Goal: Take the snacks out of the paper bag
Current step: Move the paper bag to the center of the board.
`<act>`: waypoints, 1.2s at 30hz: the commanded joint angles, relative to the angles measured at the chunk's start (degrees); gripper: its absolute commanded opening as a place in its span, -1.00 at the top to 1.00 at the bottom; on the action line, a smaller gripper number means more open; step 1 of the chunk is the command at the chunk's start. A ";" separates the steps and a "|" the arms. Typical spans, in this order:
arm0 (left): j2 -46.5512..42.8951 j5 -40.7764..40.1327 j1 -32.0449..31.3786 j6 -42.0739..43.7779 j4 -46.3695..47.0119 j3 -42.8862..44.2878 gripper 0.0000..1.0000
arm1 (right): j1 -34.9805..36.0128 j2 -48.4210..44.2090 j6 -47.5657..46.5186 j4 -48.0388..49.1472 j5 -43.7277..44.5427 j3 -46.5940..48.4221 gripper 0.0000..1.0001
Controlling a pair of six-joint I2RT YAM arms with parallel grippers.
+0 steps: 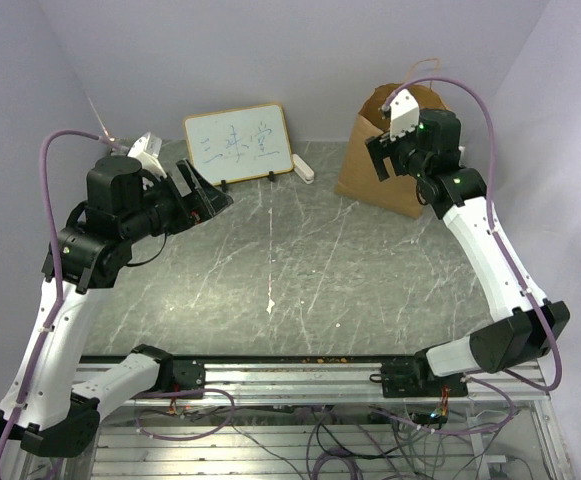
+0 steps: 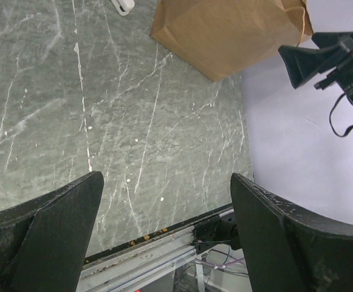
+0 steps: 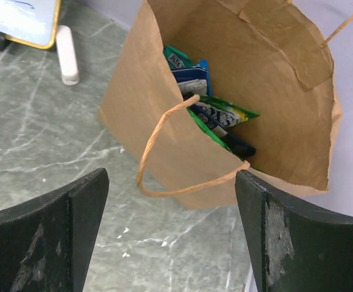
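Observation:
The brown paper bag (image 1: pixel 370 170) stands upright at the back right of the table, partly hidden by my right arm. In the right wrist view the paper bag (image 3: pixel 164 128) is open at the top, with green and blue snacks (image 3: pixel 209 112) inside, and its near twisted handle (image 3: pixel 158 170) hangs over the front wall. My right gripper (image 3: pixel 170 231) is open and empty, hovering above the bag's near edge. My left gripper (image 2: pixel 164 237) is open and empty, held high over the left of the table, far from the bag (image 2: pixel 225 33).
A white framed board (image 1: pixel 237 143) with writing stands at the back centre, with a small white eraser (image 1: pixel 305 168) beside it. The walls close in behind and to the right of the bag. A metal rail (image 1: pixel 300 375) runs along the near table edge.

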 commanded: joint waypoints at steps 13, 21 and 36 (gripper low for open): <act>-0.10 3.64 0.65 3.10 -3.02 4.20 -0.92 | 18.34 11.60 6.55 -16.48 14.75 18.72 1.00; -1.89 3.17 0.65 0.17 -5.23 4.30 -0.92 | 34.85 21.73 25.64 -34.04 20.98 35.55 1.00; -8.46 4.56 0.65 -18.31 -5.48 -0.02 -0.91 | 45.81 17.40 39.23 -27.79 6.88 35.97 -0.21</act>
